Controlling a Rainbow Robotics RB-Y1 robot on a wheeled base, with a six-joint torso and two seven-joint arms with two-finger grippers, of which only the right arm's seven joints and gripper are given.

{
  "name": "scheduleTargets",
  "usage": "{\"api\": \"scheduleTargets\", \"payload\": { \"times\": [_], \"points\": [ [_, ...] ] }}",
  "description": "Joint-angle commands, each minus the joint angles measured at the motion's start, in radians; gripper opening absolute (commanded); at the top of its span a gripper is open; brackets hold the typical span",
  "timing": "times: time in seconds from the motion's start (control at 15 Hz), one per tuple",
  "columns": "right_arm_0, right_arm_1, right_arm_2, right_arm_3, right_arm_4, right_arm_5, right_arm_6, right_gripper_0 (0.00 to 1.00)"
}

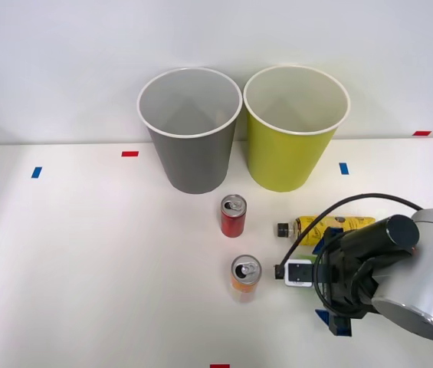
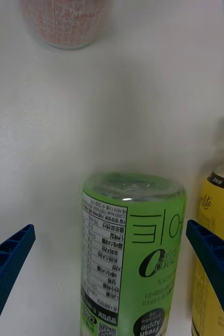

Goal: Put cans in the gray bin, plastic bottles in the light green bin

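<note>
We're lining up on the green-label bottle (image 2: pixel 130 252), lying on the worktop (image 1: pixel 86 253) just beside the yellow-label bottle (image 1: pixel 325 225). Our pincer (image 2: pixel 112 273) is spread wide around it, not gripping yet. Next, probably lower, close, then carry to the light green bin (image 1: pixel 289 153).

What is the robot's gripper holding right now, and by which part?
Nothing yet. The right gripper is open, its fingers on either side of the lying green-label bottle without touching it.
</note>
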Motion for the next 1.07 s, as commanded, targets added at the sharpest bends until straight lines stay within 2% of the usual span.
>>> {"api": "scheduleTargets", "payload": {
  "times": [0.07, 0.33, 0.87, 0.93, 1.0, 1.07],
  "points": [
    [-0.019, 0.044, 0.025, 0.052, 0.022, -0.039, -0.001, 1.0],
    [-0.024, 0.078, 0.031, 0.075, 0.074, -0.047, 0.0, 1.0],
    [-0.026, 0.058, 0.031, 0.075, 0.096, -0.045, 0.0, 1.0],
    [-0.027, 0.058, 0.031, 0.075, 0.097, -0.045, 0.0, 0.82],
    [-0.027, 0.058, 0.031, 0.075, 0.103, -0.045, 0.0, 0.45],
    [-0.027, 0.058, 0.031, 0.075, 0.105, -0.045, -0.003, 0.13]
  ]
}}
